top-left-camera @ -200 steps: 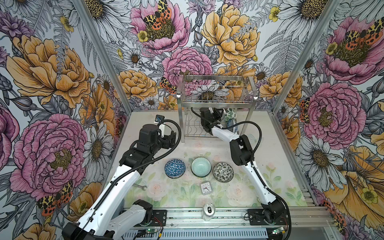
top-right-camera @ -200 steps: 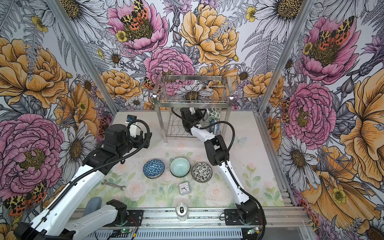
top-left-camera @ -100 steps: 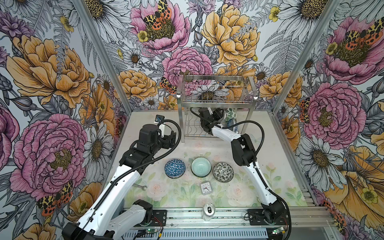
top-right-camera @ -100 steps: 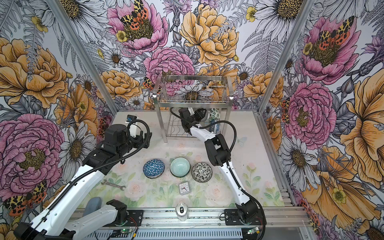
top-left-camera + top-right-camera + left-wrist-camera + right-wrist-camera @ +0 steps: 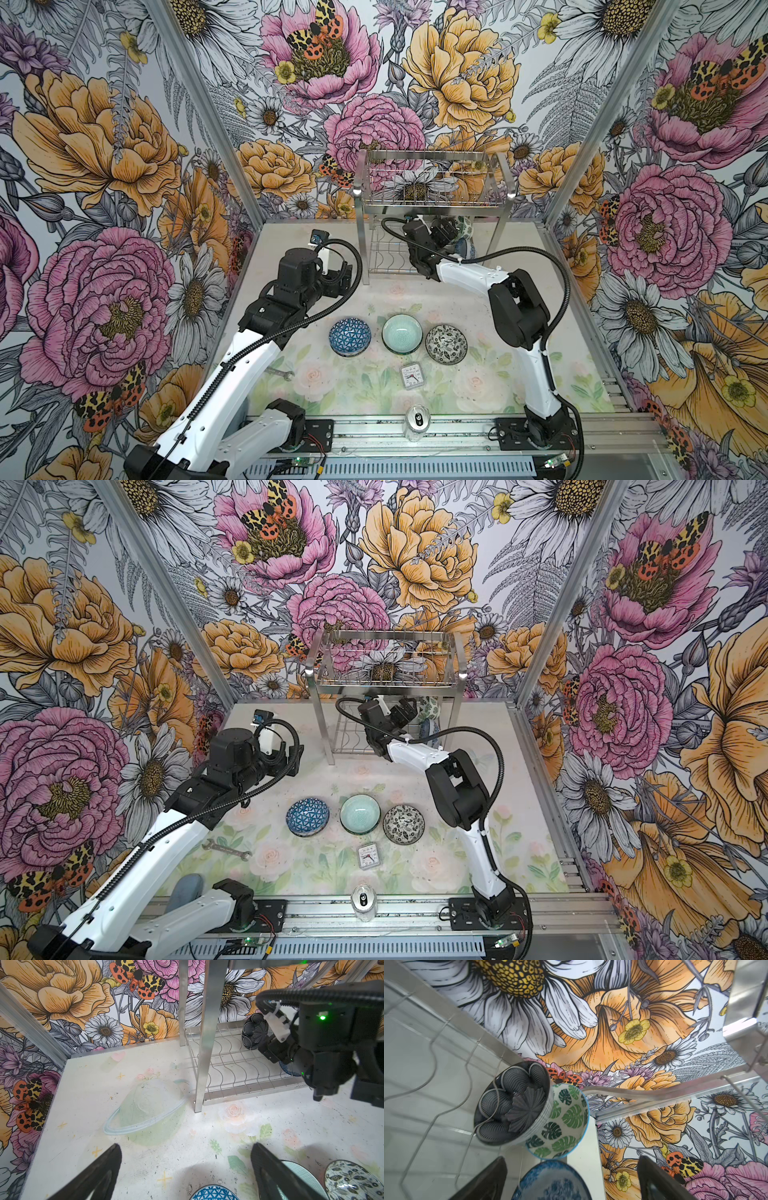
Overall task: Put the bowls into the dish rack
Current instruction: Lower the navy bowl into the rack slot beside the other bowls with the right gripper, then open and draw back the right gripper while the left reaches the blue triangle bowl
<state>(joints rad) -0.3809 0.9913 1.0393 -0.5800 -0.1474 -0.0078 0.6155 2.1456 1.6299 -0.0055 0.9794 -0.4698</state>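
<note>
The steel dish rack [image 5: 432, 204] [image 5: 384, 684] stands at the back. On its lower wire tier [image 5: 239, 1072] three bowls stand on edge: navy petal [image 5: 512, 1103], green leaf [image 5: 564, 1122] and blue floral [image 5: 552, 1182]. My right gripper [image 5: 571, 1159] [image 5: 451, 232] reaches under the top basket. It is open, with the blue floral bowl between its spread fingers and untouched. On the table lie the blue triangle bowl [image 5: 350, 336], the pale teal bowl [image 5: 402, 333] and the black-white leaf bowl [image 5: 446, 344]. My left gripper [image 5: 186, 1147] [image 5: 336, 278] hovers open and empty behind the blue triangle bowl [image 5: 214, 1193].
A small square clock [image 5: 412, 376] and a drink can [image 5: 417, 422] sit in front of the bowls. A wrench [image 5: 226, 848] lies at the front left near a grey object [image 5: 185, 889]. The rack's front left leg [image 5: 205, 1043] stands close to my left gripper.
My right gripper has opened and let go of the blue floral bowl, which stays on edge in the lower tier. The left arm has not moved.
</note>
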